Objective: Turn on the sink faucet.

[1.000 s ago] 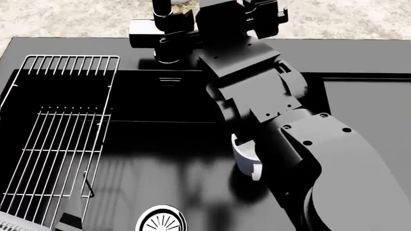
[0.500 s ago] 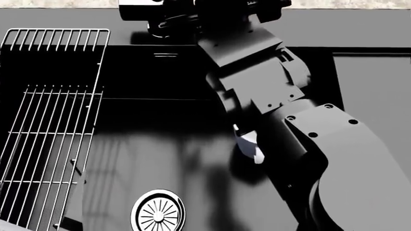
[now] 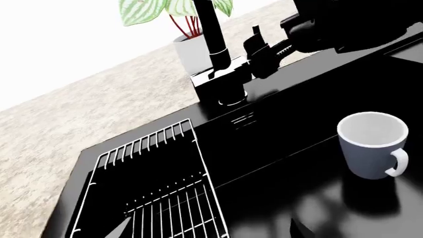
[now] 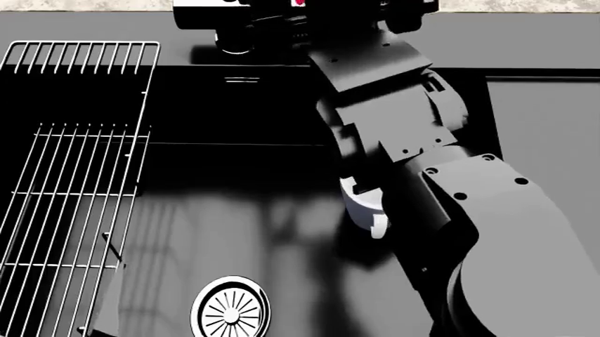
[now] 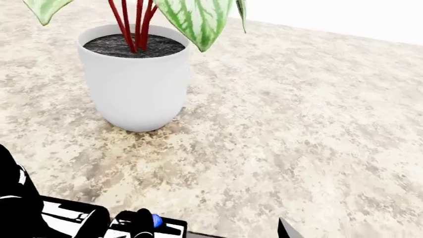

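The glossy black sink faucet (image 3: 213, 34) rises from its blocky base (image 3: 221, 82), which has a chrome ring at its foot, behind the black sink (image 4: 235, 189). The base also shows at the top edge of the head view (image 4: 211, 17). My right gripper (image 3: 262, 50) is right beside the base on its lever side, jaws apart and empty. In the right wrist view the lever end with a blue dot (image 5: 142, 224) sits between the fingers, and one fingertip (image 5: 286, 230) shows. My left gripper (image 3: 210, 234) hangs open over the basin, its tips wide apart.
A silver wire rack (image 4: 75, 161) covers the sink's left part. A white mug (image 4: 364, 207) stands in the basin beside my right arm (image 4: 487, 232). The round chrome drain (image 4: 230, 310) is near the front. A white potted plant (image 5: 135, 79) stands on the speckled counter behind the faucet.
The head view has tilted down and forward. My right arm has swung a little to the right at the faucet base. The mug and the rack have not moved.
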Tool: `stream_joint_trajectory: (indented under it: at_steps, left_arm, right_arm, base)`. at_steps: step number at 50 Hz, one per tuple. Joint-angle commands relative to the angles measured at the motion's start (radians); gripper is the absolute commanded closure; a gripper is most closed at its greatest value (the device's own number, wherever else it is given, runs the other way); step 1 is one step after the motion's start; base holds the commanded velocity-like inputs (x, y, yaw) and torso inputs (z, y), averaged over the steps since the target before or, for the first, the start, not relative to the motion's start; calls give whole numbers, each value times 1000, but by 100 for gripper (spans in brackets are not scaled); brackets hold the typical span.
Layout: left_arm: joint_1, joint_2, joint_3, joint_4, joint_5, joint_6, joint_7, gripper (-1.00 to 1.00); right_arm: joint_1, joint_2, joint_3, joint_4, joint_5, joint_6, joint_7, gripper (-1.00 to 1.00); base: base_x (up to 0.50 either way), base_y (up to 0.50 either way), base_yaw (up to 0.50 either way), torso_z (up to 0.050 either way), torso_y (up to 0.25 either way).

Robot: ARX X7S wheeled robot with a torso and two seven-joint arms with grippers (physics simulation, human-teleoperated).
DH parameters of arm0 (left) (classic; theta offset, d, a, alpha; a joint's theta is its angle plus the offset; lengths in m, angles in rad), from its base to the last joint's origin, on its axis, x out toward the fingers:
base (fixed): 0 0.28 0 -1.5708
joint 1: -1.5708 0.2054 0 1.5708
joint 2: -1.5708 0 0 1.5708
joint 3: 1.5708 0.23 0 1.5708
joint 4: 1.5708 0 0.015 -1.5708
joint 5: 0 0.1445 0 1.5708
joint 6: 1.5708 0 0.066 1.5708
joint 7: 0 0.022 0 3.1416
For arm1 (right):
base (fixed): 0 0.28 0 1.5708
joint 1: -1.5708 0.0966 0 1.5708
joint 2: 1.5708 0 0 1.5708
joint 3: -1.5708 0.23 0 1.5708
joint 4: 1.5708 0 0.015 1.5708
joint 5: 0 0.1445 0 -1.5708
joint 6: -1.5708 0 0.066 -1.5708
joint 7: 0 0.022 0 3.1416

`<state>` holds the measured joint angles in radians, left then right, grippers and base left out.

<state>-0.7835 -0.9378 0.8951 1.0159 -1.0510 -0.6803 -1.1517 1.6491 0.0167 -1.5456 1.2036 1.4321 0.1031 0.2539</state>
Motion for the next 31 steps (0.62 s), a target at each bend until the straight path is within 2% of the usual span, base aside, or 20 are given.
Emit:
stream_joint_trajectory:
  at_steps: [1,8,12,16,21,31]
  left_arm:
    - [55,-10,18,-18,77,87,59,-100]
    - [69,-6,26,-29,91,97,59,-100]
    - [74,5,35,-44,104,99,66,-100]
    - [65,18,40,-53,104,93,72,-100]
    - [66,21,44,-61,107,93,73,-100]
    - [106,10,53,-82,146,139,95,-100]
  right_arm:
    - [20,47,85,105,-15,-22,-42,-100]
    - [6,136,144,92,4,-52,-37,-100]
    - [-36,322,181,-188,40,-65,103,-100]
    - [-72,431,213,-320,70,-86,171,-100]
    - [-92,486,215,-417,66,-95,210,-100]
    - [-54,673,206,-924,-27,-138,426,-100]
  base:
    - [0,0,0,0,0]
    - [0,0,-3,0,0]
    - [0,-3,-7,0,0]
    - [0,-3,-8,0,0]
    - [0,-3,-7,0,0]
    - [0,-2,-5,0,0]
